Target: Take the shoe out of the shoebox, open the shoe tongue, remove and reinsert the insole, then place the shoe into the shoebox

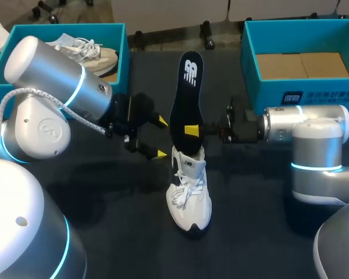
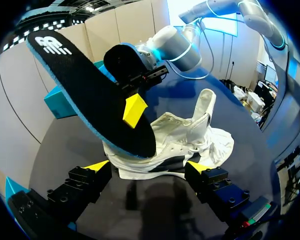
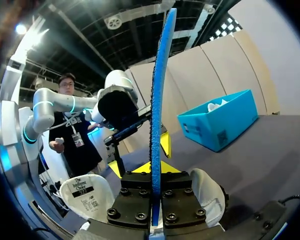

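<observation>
A white shoe [image 1: 189,195] stands on the dark table, toe toward the front edge. A black insole [image 1: 186,96] with a blue rim rises steeply from the shoe's opening, its lower end at the collar. My right gripper [image 1: 193,131] is shut on the insole's lower part. In the right wrist view the insole [image 3: 157,110] stands edge-on between the closed fingers of the right gripper [image 3: 155,172]. My left gripper [image 1: 161,138] is open just left of the insole, touching nothing. From the left wrist, the shoe [image 2: 195,137] and insole [image 2: 85,90] lie ahead of the left gripper [image 2: 147,166].
A teal shoebox [image 1: 123,58] at the back left holds a second light shoe [image 1: 87,51]. Another teal box [image 1: 262,93] with a brown cardboard floor stands at the back right. Bare dark table lies in front of the shoe.
</observation>
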You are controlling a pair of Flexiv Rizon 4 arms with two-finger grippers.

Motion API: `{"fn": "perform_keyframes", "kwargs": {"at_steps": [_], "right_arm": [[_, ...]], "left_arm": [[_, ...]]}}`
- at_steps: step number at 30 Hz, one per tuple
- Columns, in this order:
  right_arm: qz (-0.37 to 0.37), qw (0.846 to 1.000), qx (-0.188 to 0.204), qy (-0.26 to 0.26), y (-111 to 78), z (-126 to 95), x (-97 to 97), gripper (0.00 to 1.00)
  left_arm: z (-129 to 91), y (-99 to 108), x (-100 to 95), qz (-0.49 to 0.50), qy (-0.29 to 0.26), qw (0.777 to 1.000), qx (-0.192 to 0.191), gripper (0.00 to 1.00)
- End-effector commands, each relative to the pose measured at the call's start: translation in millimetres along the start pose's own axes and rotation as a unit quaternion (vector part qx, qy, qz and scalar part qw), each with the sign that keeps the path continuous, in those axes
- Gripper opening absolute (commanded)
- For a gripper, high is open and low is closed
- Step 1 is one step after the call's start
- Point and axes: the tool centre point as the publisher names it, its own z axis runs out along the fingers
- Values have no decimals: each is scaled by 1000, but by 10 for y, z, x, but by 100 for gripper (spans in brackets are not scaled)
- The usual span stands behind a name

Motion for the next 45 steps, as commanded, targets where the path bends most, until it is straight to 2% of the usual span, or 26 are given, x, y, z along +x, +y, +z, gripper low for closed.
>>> {"fn": "perform_keyframes", "kwargs": {"at_steps": [1,14,29,45], "right_arm": [[7,1000,2,-1,-27,45,-31,0],[39,999,15,-12,-139,16,-8,0],[63,997,35,-21,-418,-66,-37,0],[99,994,52,-12,-734,-43,-8,0]], "left_arm": [[-5,-3,10,0,-1,1000,-1,100],[-5,-3,10,0,-1,1000,-1,100],[-5,-3,10,0,-1,1000,-1,100],[-5,-3,10,0,-1,1000,-1,100]]}}
